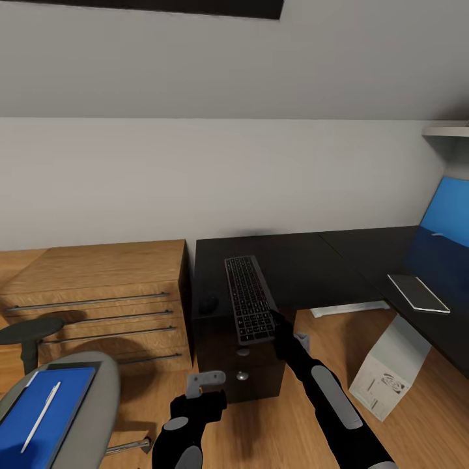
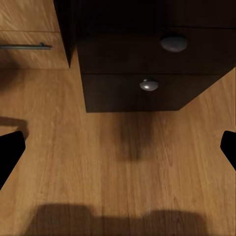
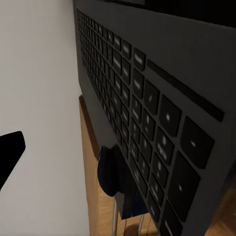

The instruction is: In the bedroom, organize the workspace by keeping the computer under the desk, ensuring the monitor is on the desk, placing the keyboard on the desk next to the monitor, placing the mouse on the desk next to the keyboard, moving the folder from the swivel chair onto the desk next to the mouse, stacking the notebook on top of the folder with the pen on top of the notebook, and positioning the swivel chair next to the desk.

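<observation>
I've got the right gripper (image 1: 279, 324) at the near end of the keyboard (image 1: 249, 298); can't tell if it's closed on it. Keyboard lies lengthwise on the desk (image 1: 312, 260), mouse (image 1: 208, 303) just to its left. Left gripper (image 1: 203, 383) hangs wide open, holding nothing, over the floor before the black drawers (image 2: 147, 88). Folder (image 1: 42, 417) with pen (image 1: 40, 417) on the swivel chair (image 1: 98, 404). Notebook (image 1: 418, 292) on the desk's right wing.

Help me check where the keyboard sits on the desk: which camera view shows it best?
The head view: the whole keyboard lies on the desk, its near end past the front edge, the right gripper at that end. The right wrist view shows its keys close up, without context. The left wrist view looks at the desk's drawers and floor instead.
</observation>
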Controlling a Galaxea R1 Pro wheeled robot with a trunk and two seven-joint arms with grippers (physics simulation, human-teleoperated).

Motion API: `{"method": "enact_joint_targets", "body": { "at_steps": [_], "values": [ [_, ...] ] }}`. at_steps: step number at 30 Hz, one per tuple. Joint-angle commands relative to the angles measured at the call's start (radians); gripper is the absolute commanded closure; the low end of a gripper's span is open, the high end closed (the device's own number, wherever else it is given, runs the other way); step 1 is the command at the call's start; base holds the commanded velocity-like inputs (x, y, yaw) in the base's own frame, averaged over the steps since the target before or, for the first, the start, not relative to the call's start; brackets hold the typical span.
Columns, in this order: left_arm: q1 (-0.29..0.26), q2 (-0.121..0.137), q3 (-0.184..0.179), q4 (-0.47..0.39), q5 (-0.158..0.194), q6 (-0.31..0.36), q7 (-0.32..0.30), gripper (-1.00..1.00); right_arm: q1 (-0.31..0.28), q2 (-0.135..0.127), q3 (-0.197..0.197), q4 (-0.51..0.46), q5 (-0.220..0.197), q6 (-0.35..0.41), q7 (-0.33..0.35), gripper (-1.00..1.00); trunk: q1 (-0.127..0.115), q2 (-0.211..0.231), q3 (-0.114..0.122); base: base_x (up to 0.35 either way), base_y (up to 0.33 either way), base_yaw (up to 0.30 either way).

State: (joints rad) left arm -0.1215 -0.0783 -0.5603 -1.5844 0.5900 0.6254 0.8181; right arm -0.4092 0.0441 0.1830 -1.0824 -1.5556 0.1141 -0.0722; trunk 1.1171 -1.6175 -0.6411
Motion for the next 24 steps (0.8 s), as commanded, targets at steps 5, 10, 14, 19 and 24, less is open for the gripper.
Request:
{"method": "enact_joint_targets", "body": {
  "at_steps": [5, 10, 14, 19, 24],
  "values": [
    [-0.001, 0.0, -0.001, -0.009, 0.008, 0.002, 0.009, -1.0, 0.0, 0.0, -0.015, 0.002, -0.007, 0.002, -0.007, -1.0, 0.0, -0.001, -0.001, 0.0, 0.0, 0.0],
    [-0.001, 0.0, 0.001, -0.011, 0.008, 0.003, 0.009, -1.0, 0.0, 0.0, -0.019, 0.023, -0.007, 0.003, -0.011, -1.0, 0.0, -0.001, -0.001, 0.0, 0.0, 0.0],
    [-0.001, -0.002, -0.001, -0.017, 0.008, 0.003, 0.01, -1.0, 0.0, 0.0, -0.019, 0.025, -0.008, 0.004, -0.012, -1.0, 0.0, -0.001, -0.001, 0.0, 0.0, 0.0],
    [-0.001, -0.004, -0.002, -0.018, 0.008, 0.004, 0.011, -1.0, 0.0, 0.0, -0.019, 0.025, -0.008, 0.004, -0.012, -1.0, 0.0, -0.001, -0.001, 0.0, 0.0, 0.0],
    [-0.001, -0.004, -0.002, -0.019, 0.008, 0.004, 0.012, -1.0, 0.0, 0.0, -0.019, 0.025, -0.008, 0.004, -0.012, -1.0, 0.0, -0.001, -0.001, 0.0, 0.0, 0.0]
  ]
}}
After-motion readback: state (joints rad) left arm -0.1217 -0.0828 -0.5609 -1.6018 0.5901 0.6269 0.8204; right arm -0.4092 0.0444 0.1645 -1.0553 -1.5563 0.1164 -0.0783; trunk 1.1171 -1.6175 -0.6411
